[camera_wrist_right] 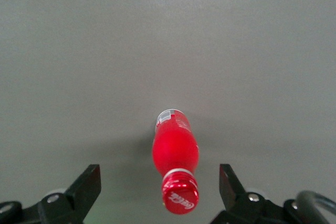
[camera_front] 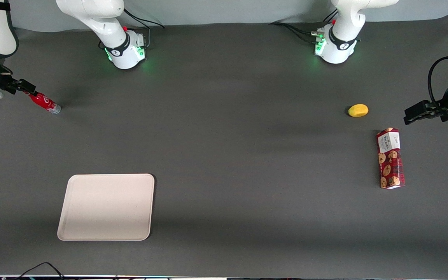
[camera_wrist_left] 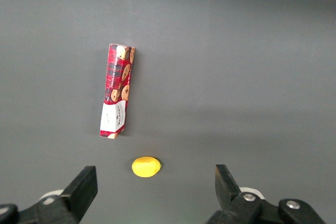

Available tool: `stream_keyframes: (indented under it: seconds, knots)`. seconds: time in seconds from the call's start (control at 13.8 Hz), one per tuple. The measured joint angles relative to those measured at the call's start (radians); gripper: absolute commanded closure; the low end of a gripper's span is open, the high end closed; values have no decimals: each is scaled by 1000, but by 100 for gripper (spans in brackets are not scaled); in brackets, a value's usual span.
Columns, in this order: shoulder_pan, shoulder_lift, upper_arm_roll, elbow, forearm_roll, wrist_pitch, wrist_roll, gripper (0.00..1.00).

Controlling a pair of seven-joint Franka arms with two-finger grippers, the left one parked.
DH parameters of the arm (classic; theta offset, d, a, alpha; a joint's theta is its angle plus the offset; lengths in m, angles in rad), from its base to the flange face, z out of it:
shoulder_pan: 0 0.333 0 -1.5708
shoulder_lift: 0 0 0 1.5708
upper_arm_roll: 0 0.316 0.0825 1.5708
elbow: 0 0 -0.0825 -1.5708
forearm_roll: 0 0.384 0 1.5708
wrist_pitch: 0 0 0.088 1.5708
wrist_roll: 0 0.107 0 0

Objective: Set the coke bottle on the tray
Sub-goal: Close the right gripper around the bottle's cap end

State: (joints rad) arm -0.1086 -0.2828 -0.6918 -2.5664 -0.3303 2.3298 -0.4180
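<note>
1. Coke bottle: slim, red, white script on the cap. It stands on the dark table mat directly below the gripper, cap uppermost. In the wrist view its cap sits between the two fingers, a little closer to one than the other. In the front view it leans away from the gripper in the picture, which I judge to be camera slant, not a tipped bottle.
2. Long axis: runs from the cap, at the fingertips, down to the clear base on the mat; roughly in line with the gripper's approach.
3. Gripper: fingers spread wide, a clear gap on each side of the cap, touching nothing. It sits at the working arm's end of the table.
4. Judgement: a short descent should bring the fingers around the neck or upper body before closing; the bottle is slightly off centre, so a small sideways correction may help.
5. Tray: beige, low rim, well apart from the gripper and nearer the front camera.
6. Cookie box and yellow lemon-like fruit: toward the parked arm's end.
</note>
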Motion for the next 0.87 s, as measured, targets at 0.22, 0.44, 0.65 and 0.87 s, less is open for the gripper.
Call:
stream_keyframes:
  seconds: [0.22,0.44,0.65,0.87]
  knots:
    - [-2,0,-30,-23,-23,35,-19,0]
    - [-3,0,-54,-45,-33,80,-28,0]
    - [-4,0,-64,-65,-34,104,-32,0]
    - [-4,2,-90,-66,-36,112,-71,22]
